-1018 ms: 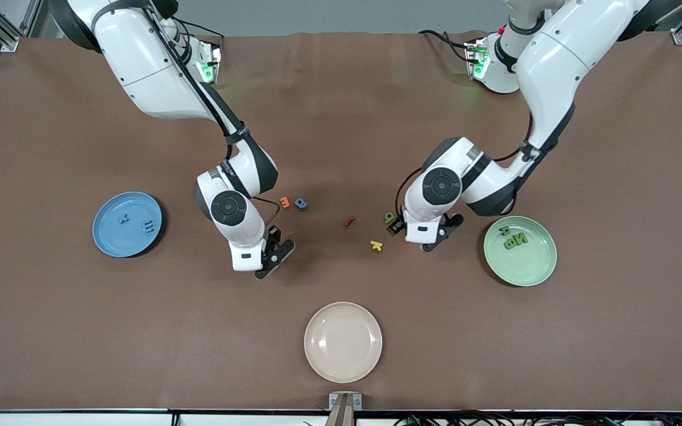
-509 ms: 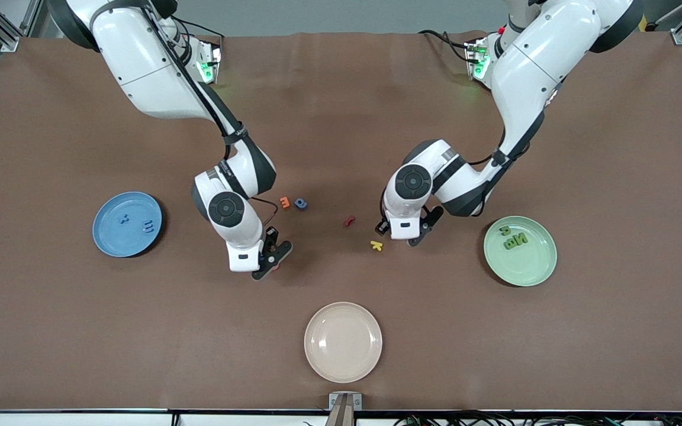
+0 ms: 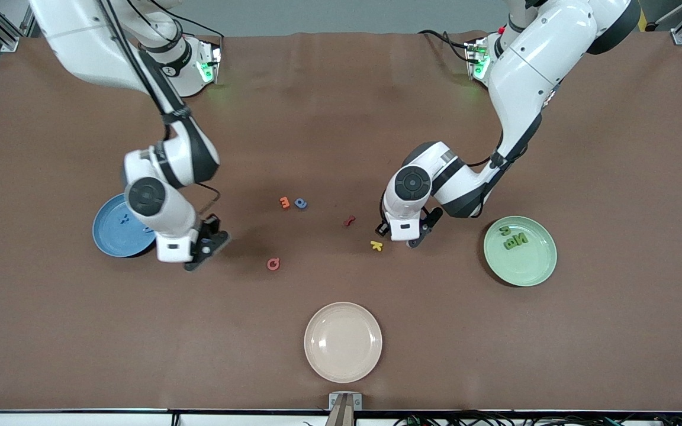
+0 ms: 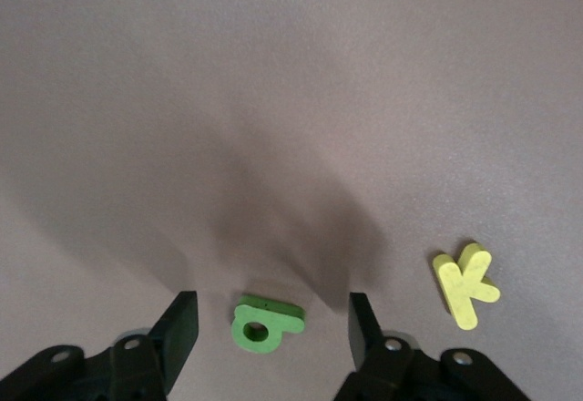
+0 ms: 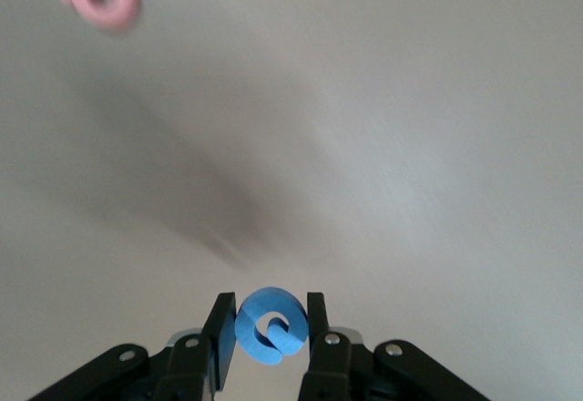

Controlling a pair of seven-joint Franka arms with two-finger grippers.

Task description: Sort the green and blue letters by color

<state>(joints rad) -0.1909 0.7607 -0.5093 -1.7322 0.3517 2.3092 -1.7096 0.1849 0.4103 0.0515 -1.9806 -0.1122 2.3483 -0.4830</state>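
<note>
Right end effector [image 5: 265, 330] clamping blue letter [image 5: 271, 325], left end effector [image 4: 266, 326] open astride green letter [image 4: 264, 322]

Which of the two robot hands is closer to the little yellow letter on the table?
The left. The left gripper is down beside the yellow letter, fingers open around a green letter. The right gripper is up near the blue plate, clamping a blue letter.

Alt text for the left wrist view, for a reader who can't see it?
The left gripper hangs open just above the brown table, its fingers on either side of a small green letter lying flat. A yellow letter K lies beside it.
</note>
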